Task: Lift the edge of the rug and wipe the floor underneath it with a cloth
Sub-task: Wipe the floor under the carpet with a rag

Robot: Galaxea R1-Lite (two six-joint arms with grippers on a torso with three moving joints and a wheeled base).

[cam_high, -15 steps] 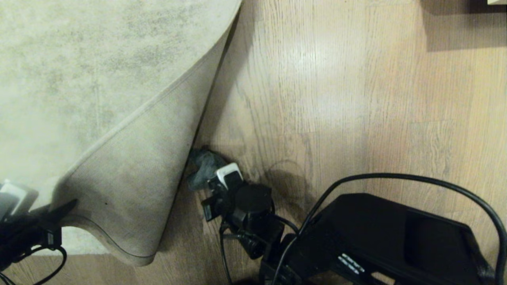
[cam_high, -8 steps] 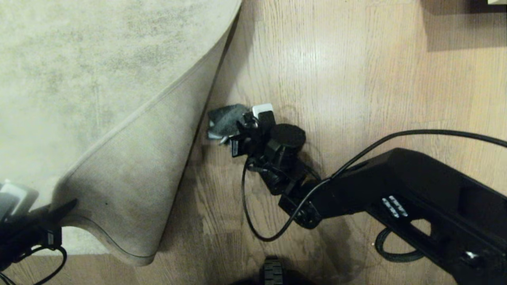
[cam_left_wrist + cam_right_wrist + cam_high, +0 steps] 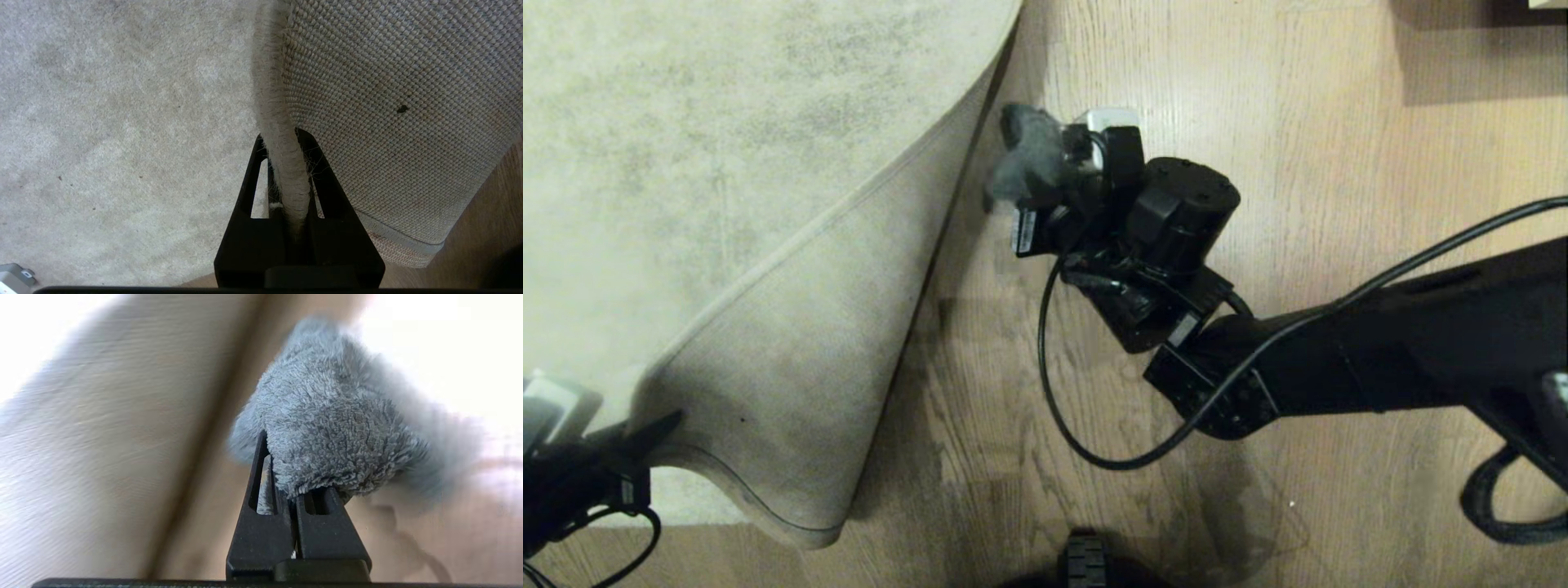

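Rug corner held up in my left claw, cloth pinched in my right, above the floor beside the fold.

My left gripper [image 3: 286, 171] is pinched on the rug's [image 3: 727, 163] trimmed edge, the corner folded back so its woven backing [image 3: 388, 102] faces up; my right gripper [image 3: 292, 490] is pressed together on the grey fuzzy cloth [image 3: 1029, 155], which is held above the wood-grain floor [image 3: 1339, 204] just beside the lifted fold, towards the far end of it; my right arm [image 3: 1380, 351] reaches in from the right, its cable [image 3: 1054, 392] looping over the planks.
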